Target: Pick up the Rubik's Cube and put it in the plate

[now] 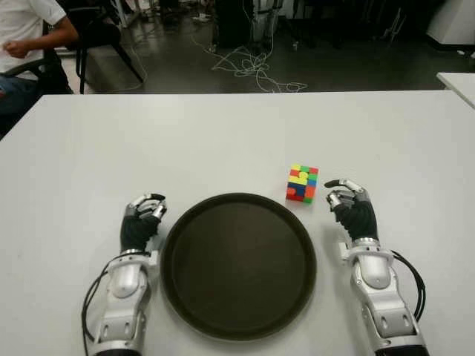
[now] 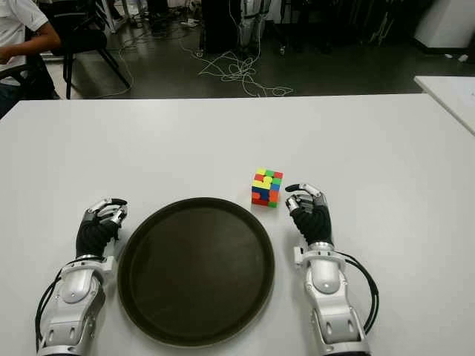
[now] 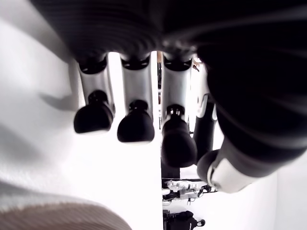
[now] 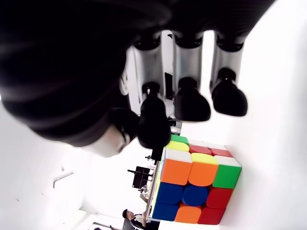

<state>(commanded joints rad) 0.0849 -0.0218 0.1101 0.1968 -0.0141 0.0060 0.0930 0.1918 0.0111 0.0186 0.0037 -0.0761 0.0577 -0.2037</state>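
A scrambled Rubik's Cube (image 1: 302, 183) stands on the white table (image 1: 223, 141), just beyond the right rim of a round dark plate (image 1: 238, 265). My right hand (image 1: 346, 194) is a little to the right of the cube, not touching it, fingers relaxed and holding nothing. The right wrist view shows the cube (image 4: 194, 187) beyond the fingertips (image 4: 192, 105), with a gap between them. To the left of the plate is my left hand (image 1: 146, 209), fingers loosely curled and empty. Nothing lies in the plate.
A person (image 1: 26, 33) sits on a chair at the far left beyond the table. Cables (image 1: 249, 67) lie on the dark floor behind. A second white table's corner (image 1: 459, 81) shows at the far right.
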